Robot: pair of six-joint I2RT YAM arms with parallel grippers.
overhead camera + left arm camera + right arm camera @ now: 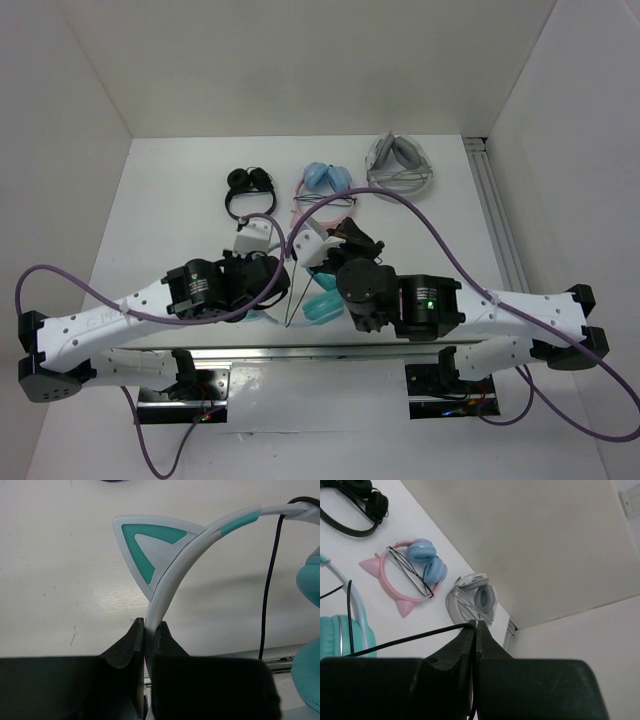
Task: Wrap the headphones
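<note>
Both grippers are clamping: left gripper (pixel 148 630) is pinching the headphones (pixel 170 575) by their headband above the table (pixel 60 580), right gripper (pixel 476 630) is nipping their cable (pixel 405 641).

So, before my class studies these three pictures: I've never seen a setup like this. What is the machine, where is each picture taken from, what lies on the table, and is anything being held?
The machine is two robot arms bolted side by side at the near edge of a white table. One picture looks down from above; the other two come from cameras on each wrist, so the dark shapes at the bottom are that arm's own fingers.

Along the far side lie a black pair of headphones, a pink-banded blue pair and a grey pair.

The left gripper is shut on the pale headband of the teal headphones, just below a cat ear. The right gripper is shut on their thin black cable, apparently ready for winding.
</note>
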